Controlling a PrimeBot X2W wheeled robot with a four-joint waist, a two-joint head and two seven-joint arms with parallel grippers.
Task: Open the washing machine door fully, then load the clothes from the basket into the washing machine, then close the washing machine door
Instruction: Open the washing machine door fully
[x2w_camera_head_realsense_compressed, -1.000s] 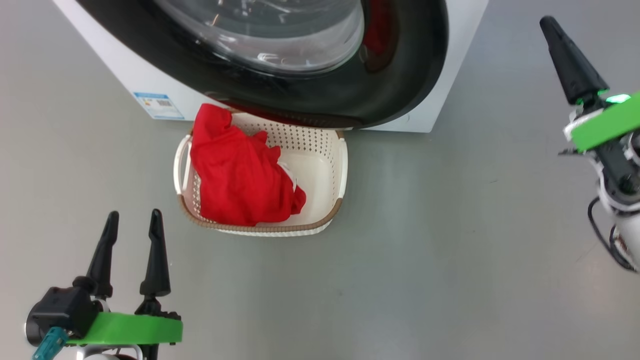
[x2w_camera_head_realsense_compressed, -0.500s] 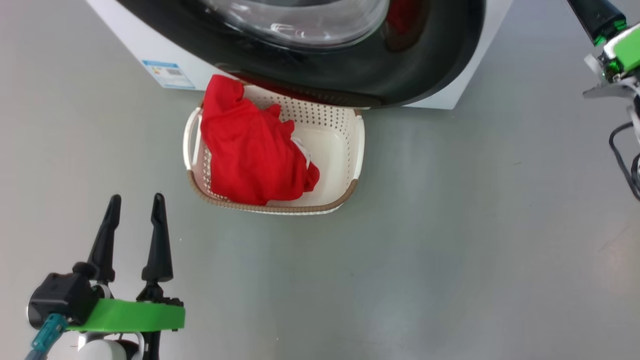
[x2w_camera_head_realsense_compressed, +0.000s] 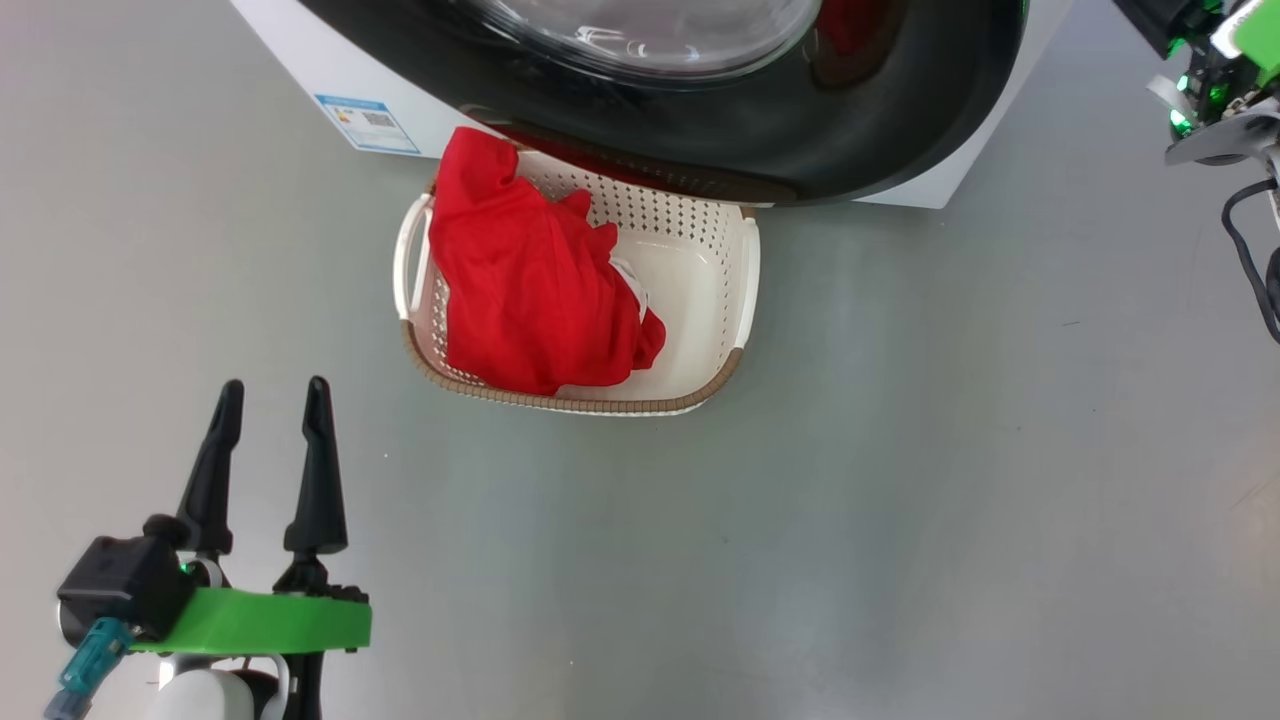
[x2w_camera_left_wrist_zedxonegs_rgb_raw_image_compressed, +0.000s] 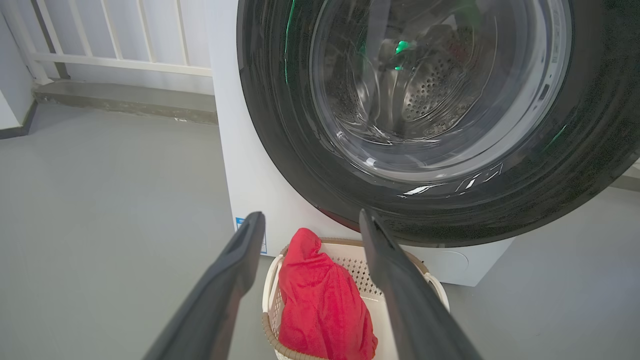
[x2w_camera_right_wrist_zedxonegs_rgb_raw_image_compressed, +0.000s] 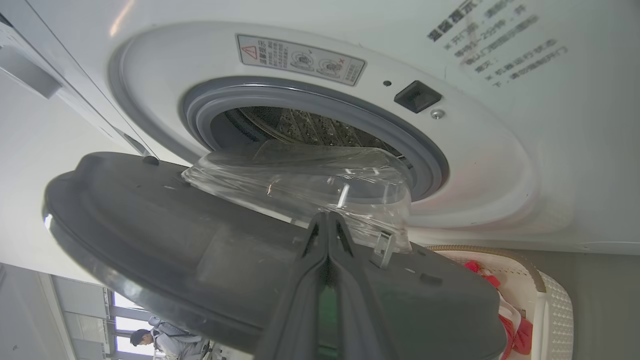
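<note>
Nearest the robot in the head view, the left gripper (x2w_camera_head_realsense_compressed: 274, 390) hangs over the bare grey floor (x2w_camera_head_realsense_compressed: 900, 500) at the lower left, its two dark fingers spread wide with nothing between them.

Beyond it stands the basket (x2w_camera_head_realsense_compressed: 560, 402), set on the floor just in front of the washing machine (x2w_camera_head_realsense_compressed: 330, 55). The clothes (x2w_camera_head_realsense_compressed: 530, 290) lie heaped in its left half, one red fold draped over the far left rim and a sliver of white showing at the heap's right edge. The basket's right half is bare.

Over the basket's far edge hangs the washing machine door (x2w_camera_head_realsense_compressed: 880, 120), black-rimmed and ajar, with the blue sticker (x2w_camera_head_realsense_compressed: 367, 122) on the white front to its left.

The left wrist view looks between the spread fingers at the door's outer face. Through the glass bowl (x2w_camera_left_wrist_zedxonegs_rgb_raw_image_compressed: 440, 100) it gives the perforated steel drum (x2w_camera_left_wrist_zedxonegs_rgb_raw_image_compressed: 435, 85), and far to the left a white railing (x2w_camera_left_wrist_zedxonegs_rgb_raw_image_compressed: 115, 50).

The right wrist view supplies the other side. The right gripper (x2w_camera_right_wrist_zedxonegs_rgb_raw_image_compressed: 327, 220), fingers pressed together and holding nothing, lies along the door's grey inner face with its tips at the edge of the bowl. Whether they touch the door cannot be told from this angle.

Behind the door are the grey gasket (x2w_camera_right_wrist_zedxonegs_rgb_raw_image_compressed: 200, 110) around the drum mouth, a warning label (x2w_camera_right_wrist_zedxonegs_rgb_raw_image_compressed: 300, 59) and the dark latch socket (x2w_camera_right_wrist_zedxonegs_rgb_raw_image_compressed: 416, 96). A distant person (x2w_camera_right_wrist_zedxonegs_rgb_raw_image_compressed: 145, 337) stands at the lower left.
</note>
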